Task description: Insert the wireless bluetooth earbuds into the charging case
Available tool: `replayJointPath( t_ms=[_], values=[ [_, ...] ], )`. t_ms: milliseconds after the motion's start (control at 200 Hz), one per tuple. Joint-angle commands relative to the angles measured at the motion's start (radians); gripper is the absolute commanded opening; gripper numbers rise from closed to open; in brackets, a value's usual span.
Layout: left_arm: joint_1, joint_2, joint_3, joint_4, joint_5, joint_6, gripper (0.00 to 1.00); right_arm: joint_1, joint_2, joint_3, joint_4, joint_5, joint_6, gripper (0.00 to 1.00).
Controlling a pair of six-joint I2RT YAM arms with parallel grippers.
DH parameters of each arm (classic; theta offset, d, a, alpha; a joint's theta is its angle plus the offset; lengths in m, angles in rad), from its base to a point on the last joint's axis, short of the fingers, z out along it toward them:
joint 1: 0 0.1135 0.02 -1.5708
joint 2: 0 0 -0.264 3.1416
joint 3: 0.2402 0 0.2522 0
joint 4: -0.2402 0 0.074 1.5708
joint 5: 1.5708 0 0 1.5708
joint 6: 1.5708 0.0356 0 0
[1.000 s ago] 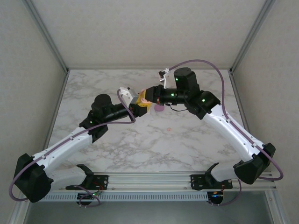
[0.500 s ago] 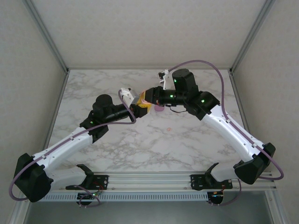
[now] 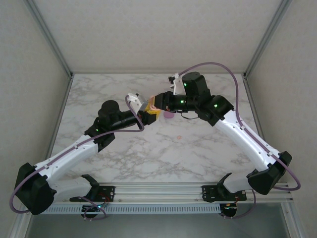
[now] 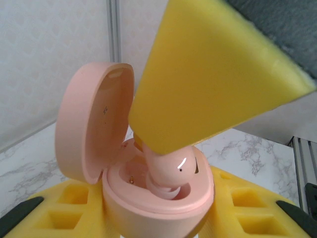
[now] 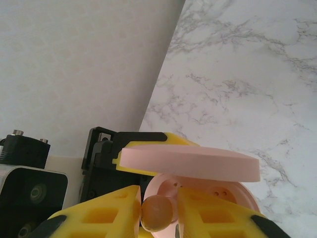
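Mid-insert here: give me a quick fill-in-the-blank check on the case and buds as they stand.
1. The left tool holds the peach-pink charging case with its lid ____.
2. The peach-pink earbud sits between the right tool's ____ fingers.
3. The rounded item lying on the marble table beside the tools is ____ in colour.

Missing words: open; yellow; purple.

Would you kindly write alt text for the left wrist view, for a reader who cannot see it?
An open peach-pink charging case sits between the left pincer's yellow fingers, while a yellow finger of the right pincer angles down to a matching earbud in the case's well. Marble table and pale wall lie behind.
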Motion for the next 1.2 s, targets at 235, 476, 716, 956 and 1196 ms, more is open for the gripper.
replayJointPath(
  t_ms=[235, 476, 716, 956, 1196],
  values=[
    [-0.012, -0.019, 0.037, 0.058, 0.003, 0.011, 0.25, 0.006, 0.024, 0.054, -0.056, 0.016, -0.029, 0.27],
    [-0.012, -0.018, 0.040, 0.057, 0.001, 0.011, 0.25, 0.006, 0.037, 0.071, -0.034, -0.069, -0.024, 0.21],
    [-0.013, -0.020, 0.038, 0.063, -0.015, 0.012, 0.24, 0.006, 0.025, 0.069, -0.058, -0.087, -0.037, 0.25],
    [-0.012, -0.031, 0.005, 0.087, -0.058, 0.011, 0.24, 0.006, -0.060, 0.068, -0.047, -0.058, -0.048, 0.36],
    [-0.013, -0.048, -0.003, 0.080, -0.073, 0.015, 0.24, 0.006, -0.187, 0.053, -0.107, 0.102, -0.128, 0.40]
  ],
)
